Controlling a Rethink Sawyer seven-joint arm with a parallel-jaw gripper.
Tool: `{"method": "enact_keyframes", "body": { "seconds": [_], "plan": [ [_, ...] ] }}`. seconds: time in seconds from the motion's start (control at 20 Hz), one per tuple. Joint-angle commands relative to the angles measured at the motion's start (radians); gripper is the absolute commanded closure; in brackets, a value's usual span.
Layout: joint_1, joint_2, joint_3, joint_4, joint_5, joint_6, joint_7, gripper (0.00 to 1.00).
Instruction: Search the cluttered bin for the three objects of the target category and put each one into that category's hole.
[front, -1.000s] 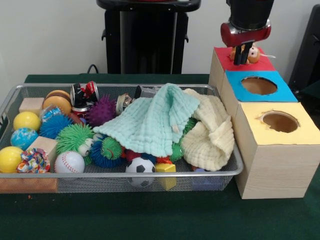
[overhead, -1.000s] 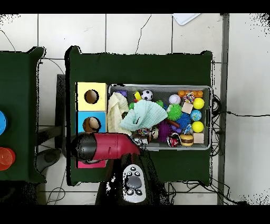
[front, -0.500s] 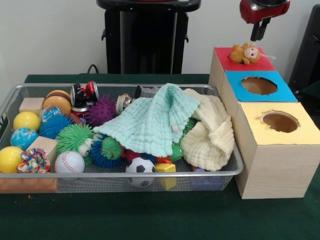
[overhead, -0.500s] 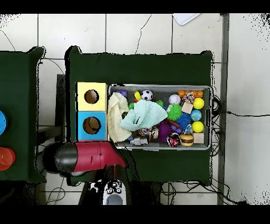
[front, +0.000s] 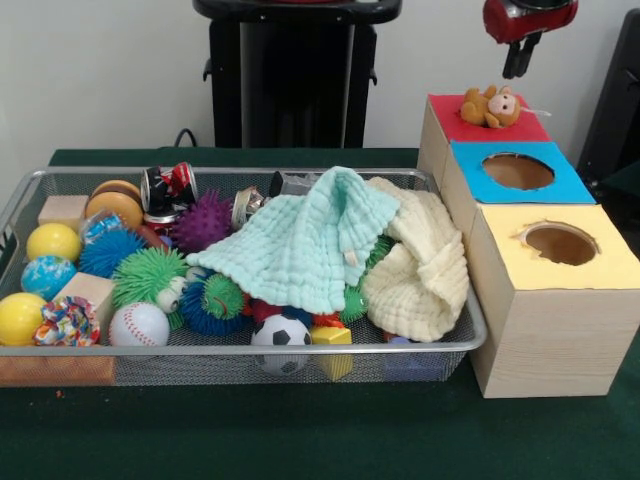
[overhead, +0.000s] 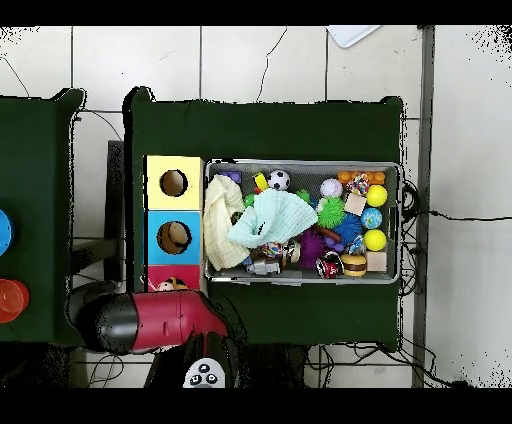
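Note:
A small brown stuffed monkey (front: 490, 105) lies on the red-topped box (front: 530, 130), free of the gripper; it also shows as the monkey (overhead: 170, 286) at the red box's edge from above. My gripper (front: 520, 62) hangs shut and empty above and just right of the toy. The red box's hole is hidden under the toy. The wire bin (front: 240, 348) holds balls, spiky toys, wooden blocks and cans. A mint cloth (front: 300, 245) and a cream cloth (front: 420, 270) cover the bin's right half.
In front of the red box stand a blue-topped box (front: 560, 188) and a yellow-topped box (front: 605, 270), each with a round hole. From above, the red arm (overhead: 160, 318) lies beside the boxes, off the bin (overhead: 402, 225).
The gripper let go of the monkey on the red box and rose clear of it. Over the last half second it moved away and slightly up; the arm swung away from the boxes in the overhead view.

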Motion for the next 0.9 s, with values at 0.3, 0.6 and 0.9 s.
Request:
{"method": "enact_keyframes", "body": {
  "seconds": [0.3,0.6,0.9],
  "plan": [
    [-0.025,-0.073,-0.021,0.057,-0.014,0.087,0.163,1.00],
    [-0.050,0.446,0.031,-0.139,-0.079,-0.514,0.161,1.00],
    [-0.026,0.532,0.004,-0.181,-0.086,-0.616,0.201,1.00]
  ]
}}
